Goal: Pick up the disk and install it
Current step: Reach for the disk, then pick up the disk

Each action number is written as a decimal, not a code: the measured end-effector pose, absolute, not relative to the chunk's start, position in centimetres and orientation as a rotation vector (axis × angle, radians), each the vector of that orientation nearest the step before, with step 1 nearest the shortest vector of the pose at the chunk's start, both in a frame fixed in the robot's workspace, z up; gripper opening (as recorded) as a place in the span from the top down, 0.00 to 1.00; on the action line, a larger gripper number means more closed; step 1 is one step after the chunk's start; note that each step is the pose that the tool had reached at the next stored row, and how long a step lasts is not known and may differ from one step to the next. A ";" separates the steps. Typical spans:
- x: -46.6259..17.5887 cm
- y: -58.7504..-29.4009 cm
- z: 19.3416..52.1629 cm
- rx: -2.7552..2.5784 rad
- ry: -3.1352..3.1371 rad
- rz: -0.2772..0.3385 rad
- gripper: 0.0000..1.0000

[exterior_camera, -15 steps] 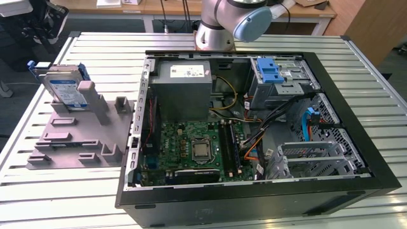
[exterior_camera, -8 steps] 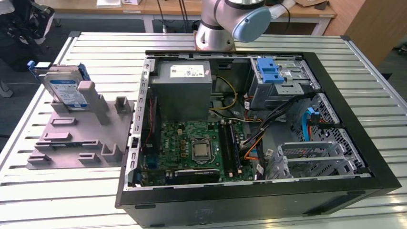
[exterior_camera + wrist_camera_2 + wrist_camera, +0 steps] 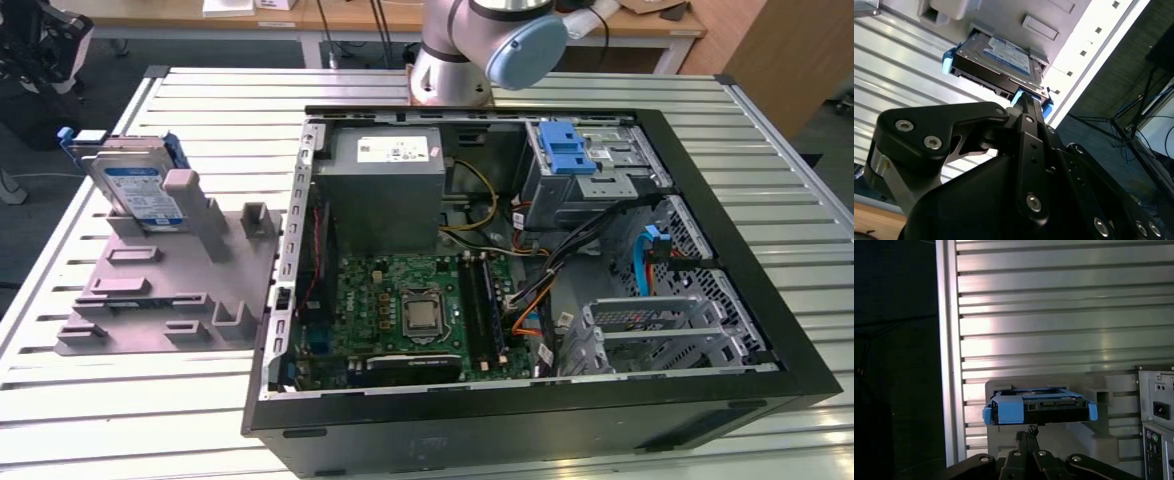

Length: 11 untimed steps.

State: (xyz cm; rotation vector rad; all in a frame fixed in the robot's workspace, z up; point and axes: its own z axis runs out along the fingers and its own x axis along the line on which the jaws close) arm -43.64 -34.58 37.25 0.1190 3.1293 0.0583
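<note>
One gripper (image 3: pixel 1029 430), fingertips pinched together on nothing, facing the disk (image 3: pixel 1039 407) with clear air between them.

Closest in, both wrist views have the black fingers (image 3: pixel 1027 107) closed tip to tip, nothing clamped between them. Just past them, the first wrist view gives the disk's connector edge end-on, with blue carrier wrapping both corners. The second wrist view gives its labelled face (image 3: pixel 996 57) instead. Over to the exterior view: the disk (image 3: pixel 138 185) stands on edge in a grey stand (image 3: pixel 174 290), near the slatted table's (image 3: pixel 147 410) edge at the exterior view's left, with open room above it. The stand sits just beside the open computer case (image 3: pixel 534 425). Deeper inside the case are a grey cage with a blue latch (image 3: pixel 577 160) and the power supply (image 3: pixel 387 185), and behind the case is the arm (image 3: pixel 461 60).
</note>
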 end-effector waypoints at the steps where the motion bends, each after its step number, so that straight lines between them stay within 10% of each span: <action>1: -43.7 -34.6 37.2 0.119 3.129 0.058 0.89; 11: -43.8 -34.6 37.2 0.119 3.129 0.058 0.89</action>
